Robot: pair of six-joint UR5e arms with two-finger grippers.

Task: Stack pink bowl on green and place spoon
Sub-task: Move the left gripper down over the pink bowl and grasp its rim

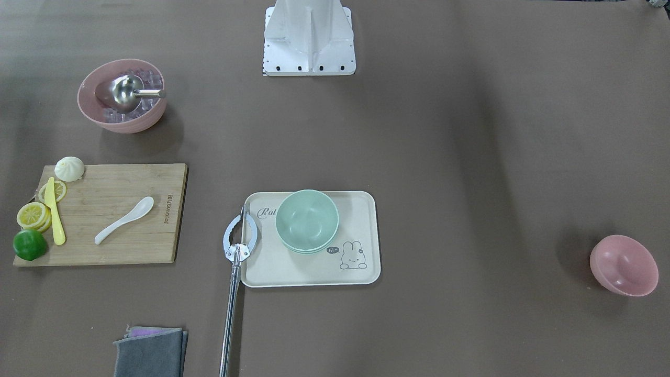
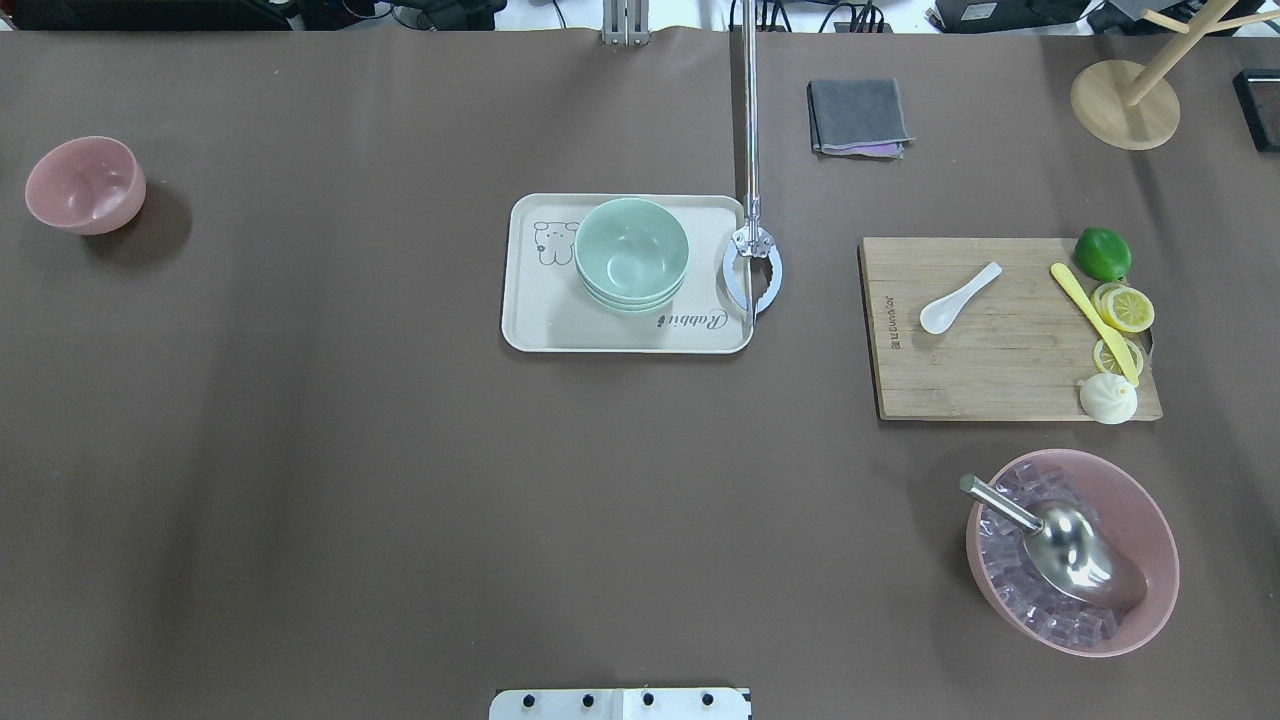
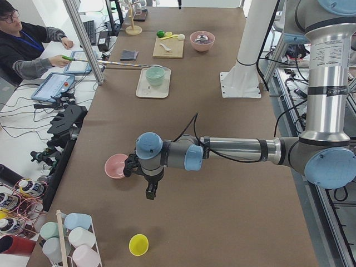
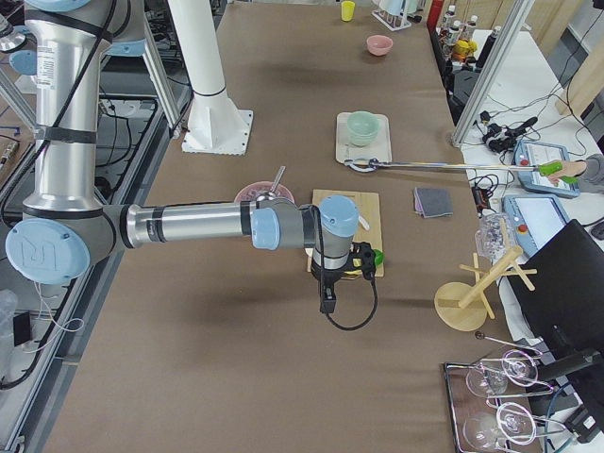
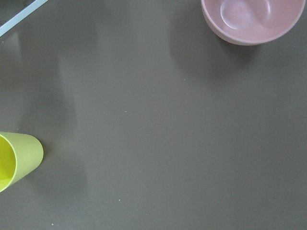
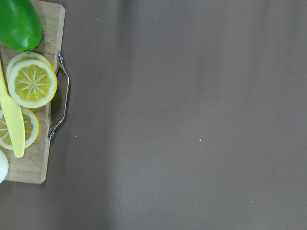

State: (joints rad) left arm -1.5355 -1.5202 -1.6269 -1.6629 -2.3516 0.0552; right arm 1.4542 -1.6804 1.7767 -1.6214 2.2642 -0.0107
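Observation:
An empty pink bowl (image 1: 624,265) sits alone near the table's end on my left; it also shows in the overhead view (image 2: 85,184) and at the top of the left wrist view (image 5: 252,19). Stacked green bowls (image 1: 307,220) stand on a cream tray (image 1: 361,209) at mid table. A white spoon (image 1: 124,220) lies on a wooden cutting board (image 1: 157,246). My left gripper (image 3: 150,192) hangs beside the pink bowl; my right gripper (image 4: 327,300) hangs just off the board's end. Both show only in the side views, so I cannot tell whether they are open or shut.
An operator's long metal grabber (image 1: 239,238) rests at the tray's edge. A bigger pink bowl (image 1: 122,95) holds ice and a metal scoop. Lime, lemon slices, a yellow knife and a bun lie on the board. A grey cloth (image 1: 151,352) and a yellow cup (image 5: 17,158) lie apart.

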